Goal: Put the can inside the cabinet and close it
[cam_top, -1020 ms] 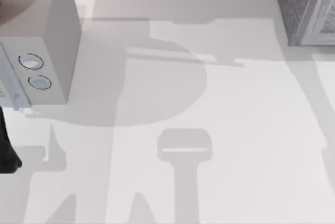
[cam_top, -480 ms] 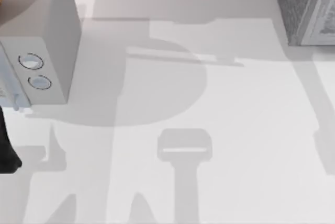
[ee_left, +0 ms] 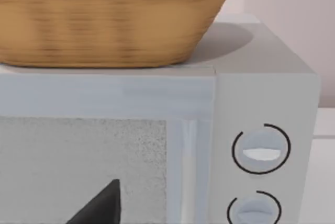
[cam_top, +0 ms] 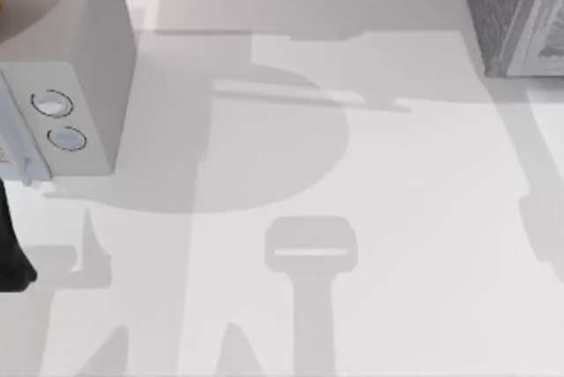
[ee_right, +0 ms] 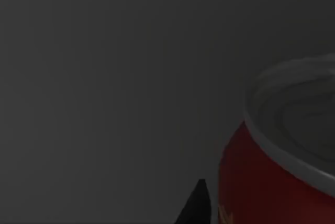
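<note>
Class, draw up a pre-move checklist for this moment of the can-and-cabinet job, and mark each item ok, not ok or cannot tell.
1. Red cylindrical can with silver metal top upright: ok, in the dark right wrist view.
2. Can inside the dark grey speckled cabinet: cannot tell.
3. Cabinet closed: cannot tell.
4. Right hand's hold on the can: cannot tell.
5. Left arm away from the cabinet: ok; its wrist view faces the smooth white box with two round dials, a woven wicker basket on top.
</note>
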